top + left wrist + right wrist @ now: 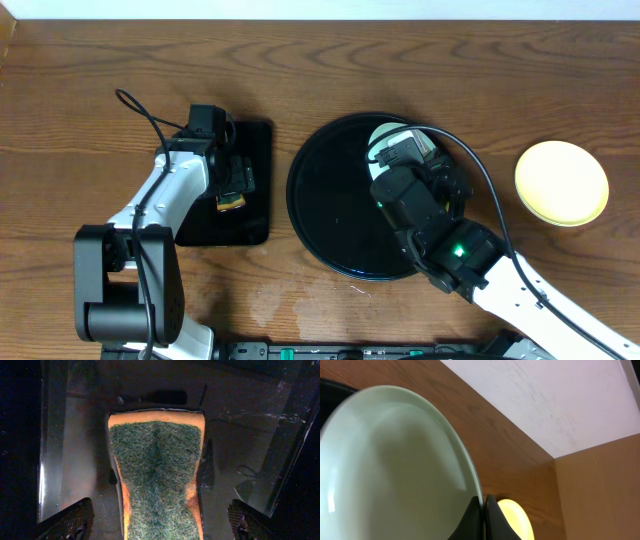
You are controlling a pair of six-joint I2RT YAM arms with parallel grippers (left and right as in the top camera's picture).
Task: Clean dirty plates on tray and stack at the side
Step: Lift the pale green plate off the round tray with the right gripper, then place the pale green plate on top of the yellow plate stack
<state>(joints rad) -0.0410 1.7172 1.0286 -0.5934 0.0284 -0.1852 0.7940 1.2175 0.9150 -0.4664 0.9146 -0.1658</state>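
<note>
Right gripper [483, 510]: fingers clenched on the rim of a pale mint-green plate [395, 460], with the rim pinched between the two dark fingertips. The plate is held tilted and spreads away to the left of the fingers. From overhead it is seen over the far right part of the round black tray [320, 200], partly hidden under the wrist. Whether its lower edge touches the tray cannot be told. In the wrist view a pale yellow plate [561, 182] is seen just beyond the fingertips. It lies flat on the wooden table [100, 60], apart from the tray's rim.

Left gripper [231, 186]: fingers [67, 520] spread, nothing gripped. A sponge [156, 480], orange with a green scouring face, is seen between them, with a gap on each side. It is set on the rectangular black tray [250, 225].
</note>
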